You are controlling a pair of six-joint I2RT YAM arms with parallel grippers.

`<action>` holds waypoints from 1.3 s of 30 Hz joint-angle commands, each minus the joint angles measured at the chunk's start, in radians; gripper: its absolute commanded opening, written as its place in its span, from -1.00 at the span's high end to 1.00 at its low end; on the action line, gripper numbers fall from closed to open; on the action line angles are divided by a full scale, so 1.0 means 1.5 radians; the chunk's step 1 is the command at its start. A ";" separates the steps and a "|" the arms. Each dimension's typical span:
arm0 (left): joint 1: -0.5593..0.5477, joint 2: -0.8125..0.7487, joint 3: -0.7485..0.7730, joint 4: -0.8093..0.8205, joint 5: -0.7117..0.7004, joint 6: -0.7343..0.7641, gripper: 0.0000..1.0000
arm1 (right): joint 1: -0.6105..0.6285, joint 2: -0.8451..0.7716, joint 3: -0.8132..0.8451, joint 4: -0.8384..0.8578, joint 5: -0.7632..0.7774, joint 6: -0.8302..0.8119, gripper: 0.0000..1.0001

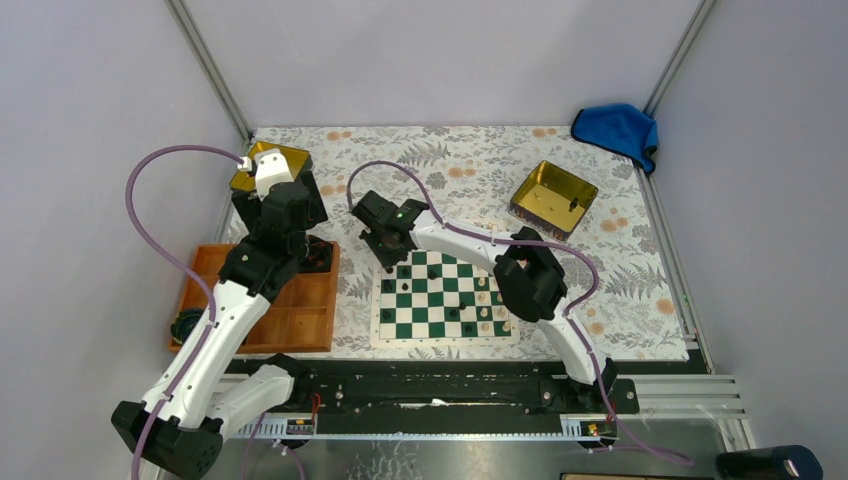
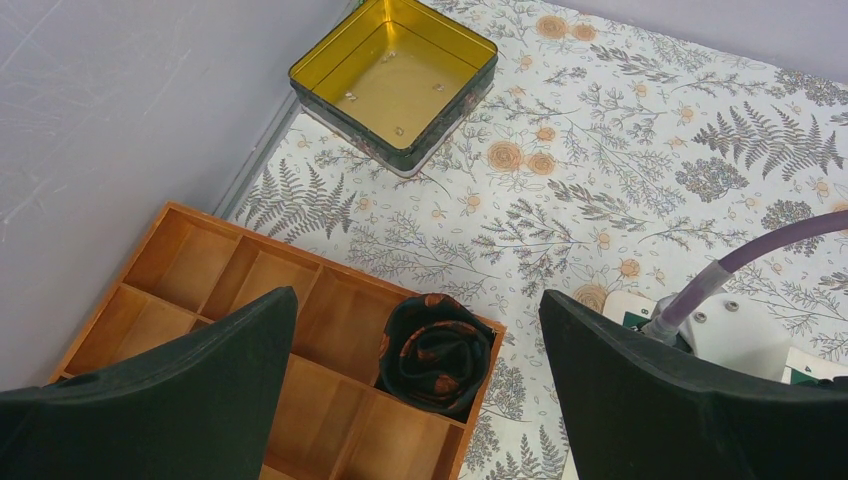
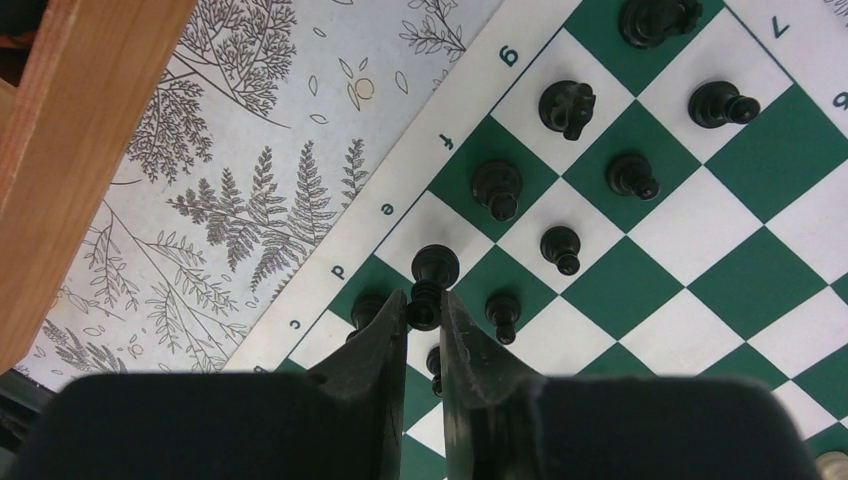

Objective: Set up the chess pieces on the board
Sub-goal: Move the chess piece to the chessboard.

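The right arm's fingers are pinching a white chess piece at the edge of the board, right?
Not quite. The chess piece pinched in the right arm's fingers is black, not white. The right wrist view shows it at the edge of the board, next to other black pieces.

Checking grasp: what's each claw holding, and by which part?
Right claw pinches a black chess piece by its narrow end; wide end pokes past the tips. Left claw open, empty.
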 commanded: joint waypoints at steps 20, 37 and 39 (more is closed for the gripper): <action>-0.005 0.006 -0.008 0.046 -0.014 0.007 -0.98 | -0.015 0.018 -0.012 0.033 -0.035 0.008 0.75; -0.006 0.004 -0.012 0.048 -0.012 0.008 -0.98 | -0.015 0.005 -0.006 0.032 -0.029 0.002 0.20; -0.006 0.003 -0.012 0.048 -0.013 0.007 -0.98 | -0.015 0.002 -0.005 0.031 -0.027 0.002 0.20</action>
